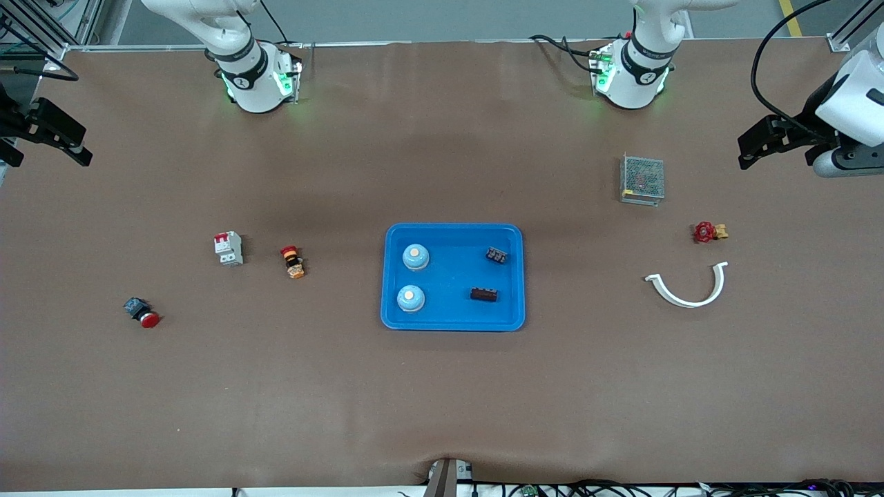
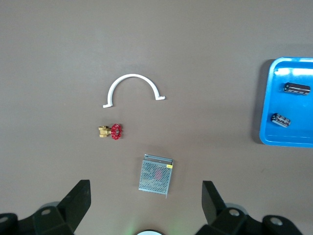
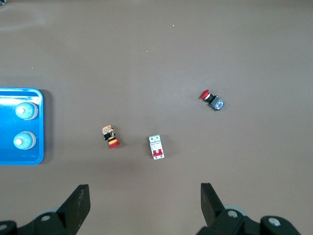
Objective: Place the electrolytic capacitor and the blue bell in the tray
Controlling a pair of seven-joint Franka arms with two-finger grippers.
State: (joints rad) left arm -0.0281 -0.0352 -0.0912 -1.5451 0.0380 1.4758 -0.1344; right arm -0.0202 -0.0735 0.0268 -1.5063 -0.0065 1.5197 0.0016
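Brown paper is covering the surface, and the tray (image 1: 453, 323) is sitting at its middle, already holding two bells (image 1: 415, 257) and two capacitors (image 1: 484, 295), whose long axes are running from 9 toward 3 o'clock. The left gripper (image 1: 749, 150) and right gripper (image 1: 65, 141) are hanging at the surface's ends, jaws apart and empty, about equally distant. Nothing seems left to fetch.

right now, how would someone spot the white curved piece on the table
Start from the blue tray in the middle of the table and look toward the left arm's end. There lie a grey mesh box, a small red-handled valve and, nearest the front camera of the three, the white curved piece. It alone is a thin, open half-ring, plain white.
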